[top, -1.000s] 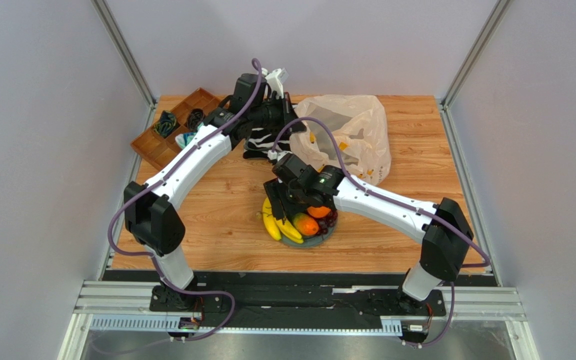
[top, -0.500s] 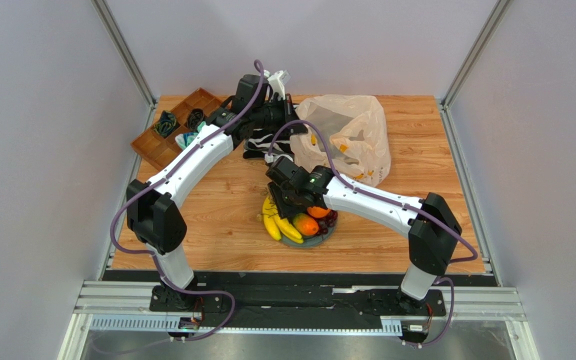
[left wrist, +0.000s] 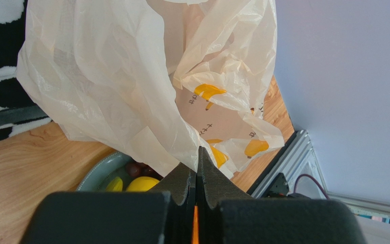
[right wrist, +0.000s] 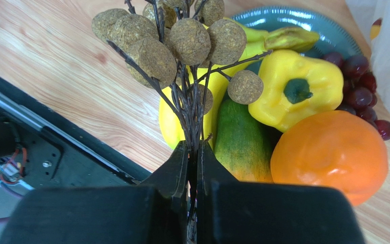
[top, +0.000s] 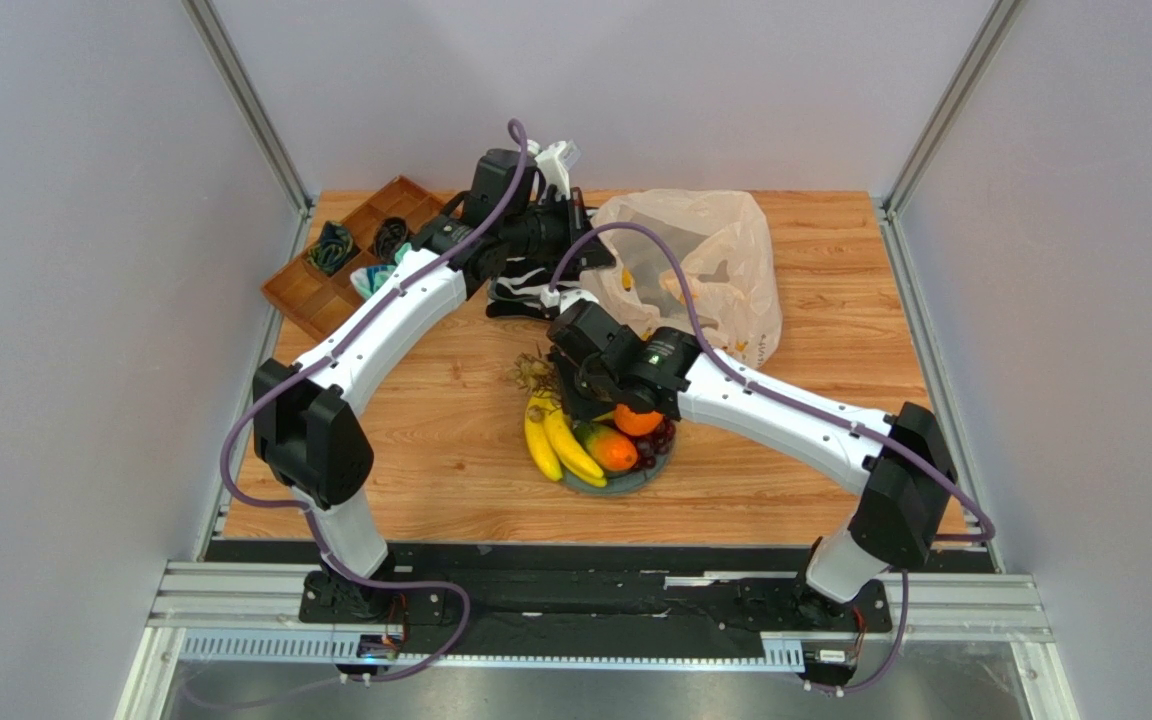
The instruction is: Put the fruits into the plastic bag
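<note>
Printing on the plastic bag (left wrist: 105,76) is illegible.

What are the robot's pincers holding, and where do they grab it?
The right pincer pinches the brown grapes by their stem. The left pincer pinches the bag by a fold of its plastic.

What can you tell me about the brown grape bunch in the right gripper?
The brown grape bunch is a cluster of round, rough, cork-like green-brown balls on thin dark branching stems. The right gripper is shut on the stem base, with the bunch in front of the bananas on the plate.
</note>
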Controlling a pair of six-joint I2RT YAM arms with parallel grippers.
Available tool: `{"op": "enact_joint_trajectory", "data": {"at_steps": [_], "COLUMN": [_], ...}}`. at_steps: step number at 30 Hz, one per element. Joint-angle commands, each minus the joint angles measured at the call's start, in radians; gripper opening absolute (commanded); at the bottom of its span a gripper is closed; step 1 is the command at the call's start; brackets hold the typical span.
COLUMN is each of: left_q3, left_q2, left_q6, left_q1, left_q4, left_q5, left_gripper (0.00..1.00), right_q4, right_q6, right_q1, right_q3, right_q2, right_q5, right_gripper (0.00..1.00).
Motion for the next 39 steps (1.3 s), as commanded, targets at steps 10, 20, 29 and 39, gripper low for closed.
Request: {"op": "enact_joint_trajectory", "data": {"at_steps": [10,20,29,39], "left_q3": [-0.012,-0.020,-0.044,-0.102], "left_q2": [-0.013,-0.027,-0.050,-0.079], "left_q6": [-0.040,-0.021,0.006,0.009], "left_q1": [0.003,0.003,0.005,0.005], "left_q4": [0.047,0.035,0.022,0.041], "left_q5": [0.015,-0.008,-0.071,-0.063], "left_gripper": [0.00,0.00,0.00,0.00], "right_q4": [0.108,0.111,0.111,0.085], "right_q6": [-0.033,-0.053,-0.050,-0.123], "right_q1": [0.004,-0.020,-0.126,-0.406], "right_q3": [-0.051,-0.072,-0.120,-0.043], "right_q2": [-0.164,-0.273,-0.474,-0.475], "right_q5": [0.047,0.182,0.274,0.161], "right_gripper": [0.00,0.00,0.00,0.00]}}
